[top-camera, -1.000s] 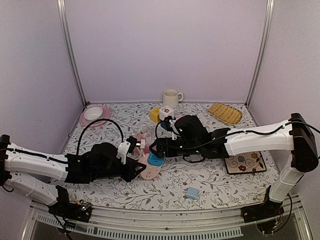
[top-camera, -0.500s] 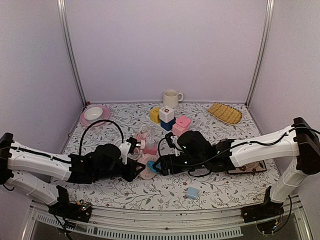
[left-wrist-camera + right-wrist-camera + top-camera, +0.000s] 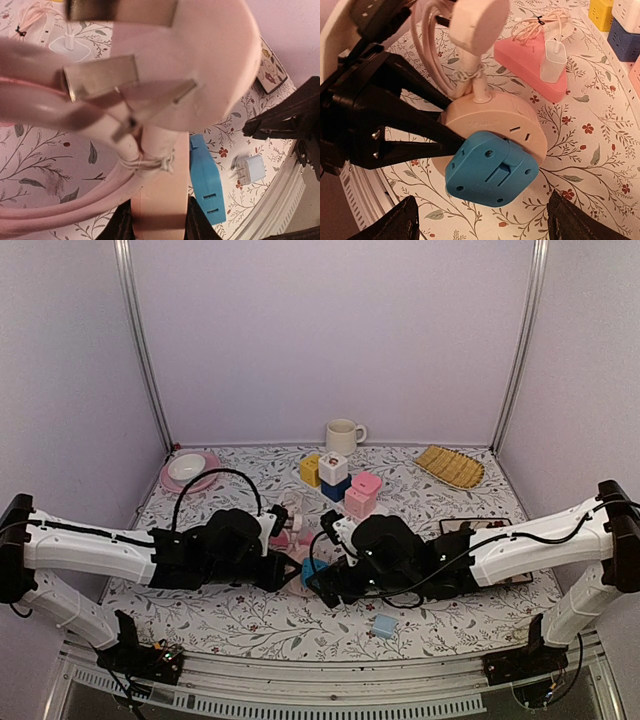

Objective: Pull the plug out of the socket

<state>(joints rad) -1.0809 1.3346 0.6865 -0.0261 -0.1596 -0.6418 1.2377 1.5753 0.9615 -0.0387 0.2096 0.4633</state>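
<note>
Your left gripper (image 3: 154,222) clamped on the pink socket (image 3: 485,117), blue plug (image 3: 492,167) seated in it — not out, your right gripper (image 3: 485,202) swung nearer the front than a second ago, fingers spread wide.

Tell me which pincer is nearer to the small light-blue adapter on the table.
Right. In the top view the right pincer, open, is just up-left of the adapter, at the blue plug. The left pincer is farther left, clamping the pink socket.
</note>
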